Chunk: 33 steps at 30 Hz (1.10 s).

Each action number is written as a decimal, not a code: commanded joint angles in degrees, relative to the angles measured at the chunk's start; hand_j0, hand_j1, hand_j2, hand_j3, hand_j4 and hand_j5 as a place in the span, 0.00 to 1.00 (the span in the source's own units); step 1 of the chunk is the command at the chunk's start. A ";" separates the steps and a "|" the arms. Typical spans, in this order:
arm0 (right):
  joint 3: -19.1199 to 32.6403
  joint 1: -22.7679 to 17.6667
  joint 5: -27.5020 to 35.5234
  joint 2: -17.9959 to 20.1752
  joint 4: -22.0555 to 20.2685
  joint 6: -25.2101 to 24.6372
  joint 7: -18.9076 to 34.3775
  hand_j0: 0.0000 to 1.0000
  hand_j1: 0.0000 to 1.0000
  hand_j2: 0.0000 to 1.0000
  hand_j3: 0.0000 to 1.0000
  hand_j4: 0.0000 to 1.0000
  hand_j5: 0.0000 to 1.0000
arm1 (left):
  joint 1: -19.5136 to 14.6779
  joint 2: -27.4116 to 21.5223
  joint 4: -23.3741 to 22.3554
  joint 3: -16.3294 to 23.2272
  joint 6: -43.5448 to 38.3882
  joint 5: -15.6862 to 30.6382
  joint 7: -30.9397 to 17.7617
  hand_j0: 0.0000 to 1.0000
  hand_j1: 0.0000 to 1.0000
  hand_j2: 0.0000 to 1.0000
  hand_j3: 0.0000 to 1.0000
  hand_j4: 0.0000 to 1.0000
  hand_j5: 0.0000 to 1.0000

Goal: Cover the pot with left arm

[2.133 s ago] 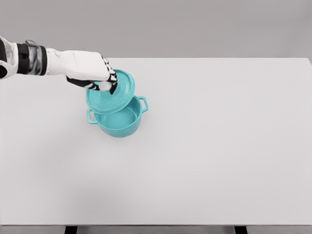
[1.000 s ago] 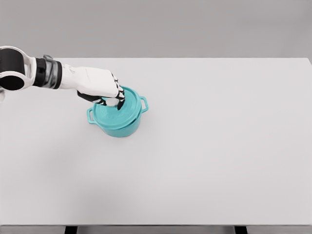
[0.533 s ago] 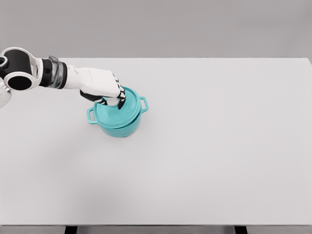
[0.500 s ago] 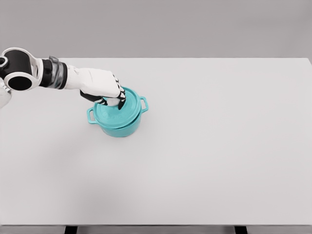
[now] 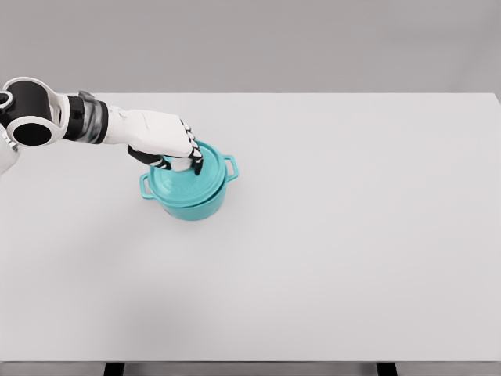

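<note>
Teal pot [image 5: 188,201] sits on the white counter [image 5: 337,235], left of centre, toward 10 o'clock from the counter's middle. Teal lid [image 5: 190,178] lies on the pot's mouth, apparently flat and seated; no gap shows at the near rim. Pot handles stick out at roughly 2 and 8 o'clock.

Left hand [image 5: 168,141] comes in from 9 o'clock, fingers [image 5: 192,160] curled down onto the lid's knob, grasping it. Right arm is not in view.

Step in hand, as judged: settling the lid and letting go. To do it well the hand should check the lid is centred within the rim, ease the fingers apart without twisting, then lift straight up so the knob is not dragged and the pot does not slide toward 3 o'clock.

Against the earliest frame: the lid was then tilted and raised at the pot's 11 o'clock edge, interior exposed; now it covers the pot fully. The forearm has advanced further into view. Over the last half second almost nothing differs.
</note>
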State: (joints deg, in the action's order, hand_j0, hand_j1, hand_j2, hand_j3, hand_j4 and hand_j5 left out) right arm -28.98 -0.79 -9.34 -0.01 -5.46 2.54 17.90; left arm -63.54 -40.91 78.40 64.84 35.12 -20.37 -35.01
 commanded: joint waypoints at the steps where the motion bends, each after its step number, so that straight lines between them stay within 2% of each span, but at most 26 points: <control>1: -0.03 0.00 0.03 0.01 -0.08 0.01 0.03 1.00 1.00 1.00 1.00 1.00 1.00 | 0.00 0.04 0.00 -0.07 -0.12 0.15 0.01 0.74 0.74 0.74 0.74 0.74 0.74; 14: -0.03 0.00 0.03 0.01 0.01 0.01 0.03 1.00 1.00 1.00 1.00 1.00 1.00 | 0.00 0.13 0.00 -0.15 -0.12 0.24 0.01 0.87 0.87 0.87 0.87 0.87 0.87; 27: 0.06 0.00 0.03 0.01 0.01 0.01 0.03 1.00 1.00 1.00 1.00 1.00 1.00 | -0.09 0.39 0.00 -0.15 -0.12 0.24 0.01 0.91 0.91 0.91 0.91 0.91 0.91; 28: -0.03 0.00 0.03 0.01 0.01 0.01 0.03 1.00 1.00 1.00 1.00 1.00 1.00 | -0.09 0.31 0.00 -0.15 -0.12 0.24 0.01 0.91 0.91 0.91 0.91 0.91 0.91; 30: -0.03 0.00 0.03 0.01 0.01 0.01 0.03 1.00 1.00 1.00 1.00 1.00 1.00 | -0.61 -0.48 0.00 -0.59 -0.12 0.50 0.01 1.00 1.00 1.00 1.00 1.00 1.00; 33: -0.03 0.00 0.03 0.01 0.01 0.01 0.03 1.00 1.00 1.00 1.00 1.00 1.00 | -1.76 -2.24 0.00 -1.38 -0.12 0.85 0.01 1.00 1.00 1.00 1.00 1.00 1.00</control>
State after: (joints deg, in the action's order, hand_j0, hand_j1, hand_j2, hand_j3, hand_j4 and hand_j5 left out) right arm -28.99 -0.79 -9.34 -0.01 -5.45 2.54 17.91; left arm -65.83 -42.26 78.41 63.93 35.11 -19.87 -35.02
